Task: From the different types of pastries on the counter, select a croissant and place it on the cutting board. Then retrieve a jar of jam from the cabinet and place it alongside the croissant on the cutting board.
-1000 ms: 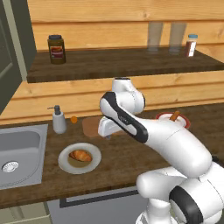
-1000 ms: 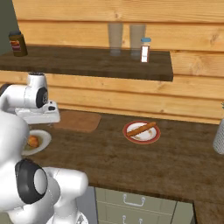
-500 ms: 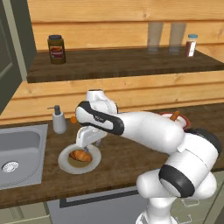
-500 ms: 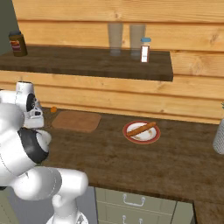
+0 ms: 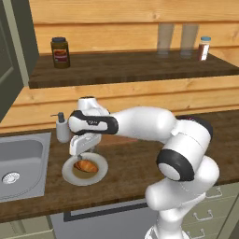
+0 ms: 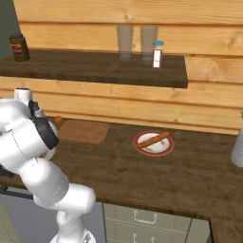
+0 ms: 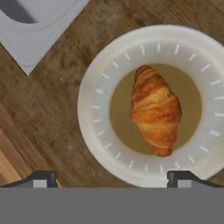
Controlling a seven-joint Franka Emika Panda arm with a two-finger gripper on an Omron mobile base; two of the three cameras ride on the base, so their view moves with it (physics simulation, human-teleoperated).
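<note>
- Left base view: my pincer (image 5: pixel 80 153) hung over the round plate (image 5: pixel 85 169) on the dark wood worktop (image 5: pixel 126 168), between the sink (image 5: pixel 21 163) and my base. The croissant (image 5: pixel 86 165) lay in the middle of that plate, untouched. A soap dispenser (image 5: pixel 61 128) stood just behind. Step in hand, as I judged it: the reach for the croissant, first half of the task.
- Right base view: the cutting board (image 6: pixel 84 131) lay bare against the back wall, to the right of my arm. A second plate (image 6: pixel 153 143) with a long pastry sat further right; not mine to take. A dark jar (image 6: pixel 19 47) and a blue-capped bottle (image 6: pixel 157 54) stood on the open shelf; the jar looked like the jam.
- Hand view: fingers (image 7: pixel 40 179) stood wide apart, nothing between them. The croissant (image 7: pixel 155 109) lay off-centre, nearer one fingertip, long axis running away from the camera. Next move, I reckoned: shift to centre it between the jaws, drop, close across its narrow width, then carry it to the board.
</note>
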